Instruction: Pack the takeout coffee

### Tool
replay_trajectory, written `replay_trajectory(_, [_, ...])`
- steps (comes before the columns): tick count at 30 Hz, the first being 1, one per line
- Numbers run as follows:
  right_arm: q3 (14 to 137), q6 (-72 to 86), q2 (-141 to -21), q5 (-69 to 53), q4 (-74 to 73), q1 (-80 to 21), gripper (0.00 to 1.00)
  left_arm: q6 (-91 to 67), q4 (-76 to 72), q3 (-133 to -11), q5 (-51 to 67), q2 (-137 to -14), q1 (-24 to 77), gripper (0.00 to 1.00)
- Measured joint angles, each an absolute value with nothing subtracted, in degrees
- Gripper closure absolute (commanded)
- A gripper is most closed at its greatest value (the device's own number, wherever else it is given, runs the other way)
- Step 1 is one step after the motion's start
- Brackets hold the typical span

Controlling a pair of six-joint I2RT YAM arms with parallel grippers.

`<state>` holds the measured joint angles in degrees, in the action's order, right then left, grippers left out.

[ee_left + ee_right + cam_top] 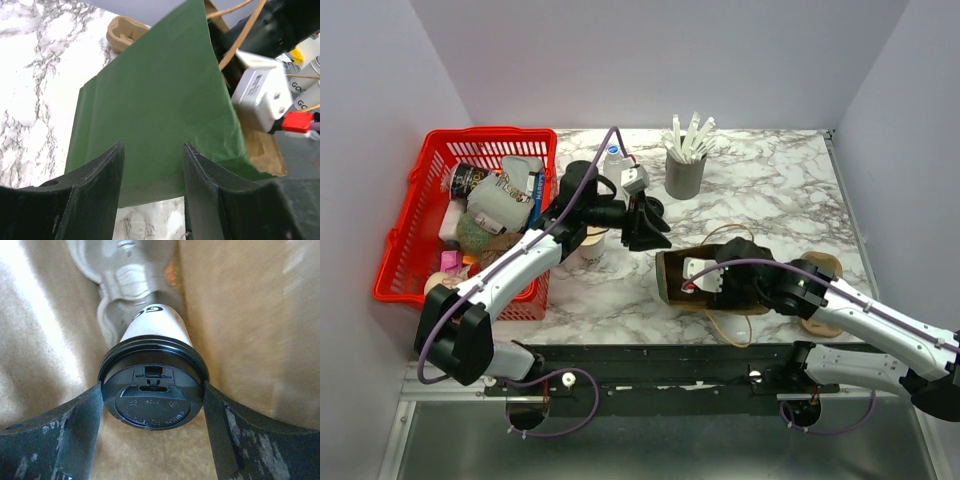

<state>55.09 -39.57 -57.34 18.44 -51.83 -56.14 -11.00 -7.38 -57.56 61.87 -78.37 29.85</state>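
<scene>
The packing looks well advanced but not finished. The takeout coffee is inside the paper bag, which stands upright on the table with its mouth facing up. In the right wrist view brown paper walls close in on both sides of the cup. Its base points toward a grey holder deeper in the bag, though whether the cup is seated in a socket or only resting against it cannot be told. The right pincer is reached into the bag, its fingers pressed against either side of the black lid, so it is pinching the cup by the rim of the lid. The left pincer is spread and holds nothing. It hovers just off the green outer face of the bag, near the mouth, not visibly touching it. Judging from this, getting the cup into the bag is done. What seems left is to settle the cup in the holder, let go, and draw the right arm out without dragging the cup along.
</scene>
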Motion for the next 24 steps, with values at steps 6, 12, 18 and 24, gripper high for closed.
replay_trajectory(6, [50.3, -38.4, -53.4, 16.2, -50.7, -54.6, 0.71, -12.5, -8.9, -62.5, 63.9, -78.5, 29.7, 0.39])
replay_trajectory(12, [48.3, -38.3, -48.8, 14.6, -48.6, -53.9, 0.71, -11.9, -8.3, -65.9, 65.3, -78.5, 30.2, 0.38])
replay_trajectory(18, [46.9, -38.3, -47.4, 14.3, -46.7, -53.8, 0.7, -2.5, 2.0, -69.9, 65.7, -80.2, 32.6, 0.39])
replay_trajectory(24, [46.7, -38.4, -47.4, 14.3, -46.3, -53.3, 0.7, 8.6, 14.5, -75.1, 65.3, -83.7, 34.8, 0.41])
